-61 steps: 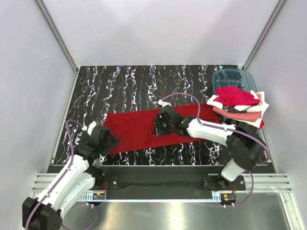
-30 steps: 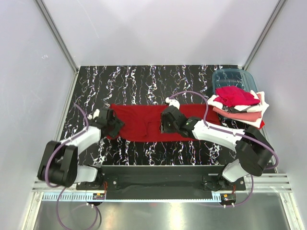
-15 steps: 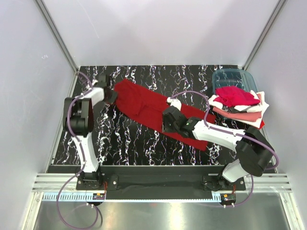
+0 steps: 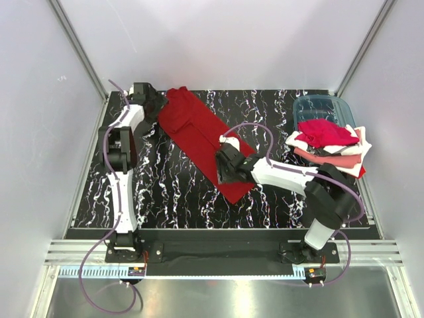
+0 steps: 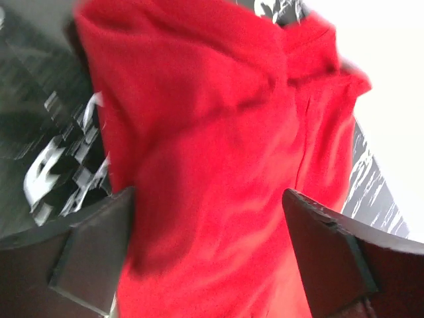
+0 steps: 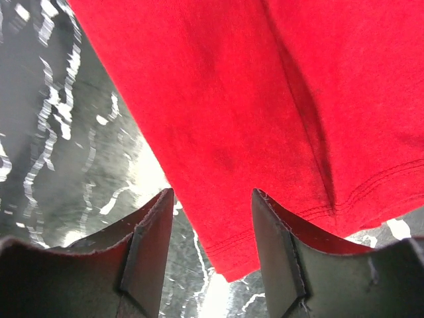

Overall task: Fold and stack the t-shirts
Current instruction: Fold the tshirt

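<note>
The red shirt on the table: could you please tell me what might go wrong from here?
The shirt lies slantwise with creases, so a fold made now may come out crooked.
The left fingers stand open with cloth bunched between them; pulling away could drag that end.
The right fingers straddle the near hem, so a grab might catch only its corner.

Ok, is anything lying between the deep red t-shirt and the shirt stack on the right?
No loose object shows. Between the deep red t-shirt and the stack there is bare tabletop, crossed only by the right arm. The teal bin sits behind the stack, off that path.
</note>
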Motion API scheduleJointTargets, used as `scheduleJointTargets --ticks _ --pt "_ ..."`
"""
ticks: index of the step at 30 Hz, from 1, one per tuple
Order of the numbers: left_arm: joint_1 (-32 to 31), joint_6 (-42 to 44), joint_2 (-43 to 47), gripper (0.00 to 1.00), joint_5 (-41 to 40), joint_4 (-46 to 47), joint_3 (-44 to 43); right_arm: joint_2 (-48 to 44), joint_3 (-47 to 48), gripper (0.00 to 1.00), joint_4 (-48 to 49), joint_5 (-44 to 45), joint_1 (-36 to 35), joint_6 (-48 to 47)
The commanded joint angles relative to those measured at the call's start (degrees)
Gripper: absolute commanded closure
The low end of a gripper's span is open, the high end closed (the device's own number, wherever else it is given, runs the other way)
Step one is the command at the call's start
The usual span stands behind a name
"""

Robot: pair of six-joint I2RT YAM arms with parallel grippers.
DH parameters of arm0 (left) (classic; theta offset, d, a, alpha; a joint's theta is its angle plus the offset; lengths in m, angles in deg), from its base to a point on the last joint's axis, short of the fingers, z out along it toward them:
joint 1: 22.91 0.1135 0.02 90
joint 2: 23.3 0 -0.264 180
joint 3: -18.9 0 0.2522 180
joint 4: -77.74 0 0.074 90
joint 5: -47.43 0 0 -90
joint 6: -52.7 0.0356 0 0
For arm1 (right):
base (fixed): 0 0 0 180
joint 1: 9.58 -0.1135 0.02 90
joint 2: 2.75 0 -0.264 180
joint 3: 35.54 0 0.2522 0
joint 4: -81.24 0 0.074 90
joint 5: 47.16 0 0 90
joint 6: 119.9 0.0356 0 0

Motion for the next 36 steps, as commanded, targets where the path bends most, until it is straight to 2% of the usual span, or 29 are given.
scheduleJointTargets --ticks 1,5,8,11,13,15,18,21,22,27,28,31,33,36 --pt "-0.1 3.3 12.5 0.01 1.1 0.6 4.6 1.7 2.9 0.43 -3.4 -2.4 -0.2 -3.7" --pt "1.1 9.5 18.7 0.01 2.9 -6.7 0.6 2.6 3.2 0.43 -3.0 -7.1 -0.6 -5.9" --pt "1.2 9.7 22.3 0.01 0.4 -18.5 -3.4 4.2 4.5 0.43 -4.2 -9.4 -1.3 -7.1" --pt "1.5 7.9 28.1 0.01 -1.0 -21.4 -1.0 7.4 7.1 0.44 -6.8 -9.4 -2.3 -8.0" --pt "1.8 5.7 31.2 0.01 -1.2 -21.0 5.9 10.0 8.8 0.45 -7.8 -8.9 -2.6 -8.2" --pt "2.4 3.0 34.9 0.01 3.0 -18.3 10.4 12.0 10.1 0.49 -9.7 -7.9 -3.4 -8.2" --pt "2.5 1.0 38.5 0.01 8.4 -19.1 17.0 13.2 11.7 0.53 -11.0 -6.4 -4.8 -8.5" --pt "2.2 0.6 45.0 0.01 12.4 -17.7 25.5 14.2 13.1 0.56 -11.5 -5.7 -6.7 -8.5" --pt "2.2 0.5 46.8 0.01 13.2 -16.9 30.9 14.6 13.6 0.56 -12.4 -5.3 -7.1 -8.5" --pt "2.4 4.7 60.4 0.01 13.6 -16.2 42.3 17.3 15.8 0.7 -14.1 -2.6 -9.1 -8.4" --pt "2.3 6.0 65.4 0.01 13.2 -16.7 43.9 17.5 16.2 0.7 -14.3 -2.3 -9.4 -8.2" --pt "2.4 9.3 73.4 0.01 9.3 -18.2 51.8 18.7 18.2 0.67 -16.8 2.3 -10.2 -7.7" --pt "2.4 9.9 81.0 0.01 8.7 -15.3 59.1 17.6 18.0 0.6 -16.9 6.7 -11.5 -7.6" --pt "2.4 9.5 88.0 0.01 10.2 -9.6 67.5 15.5 16.9 0.57 -15.7 8.9 -11.8 -7.5"
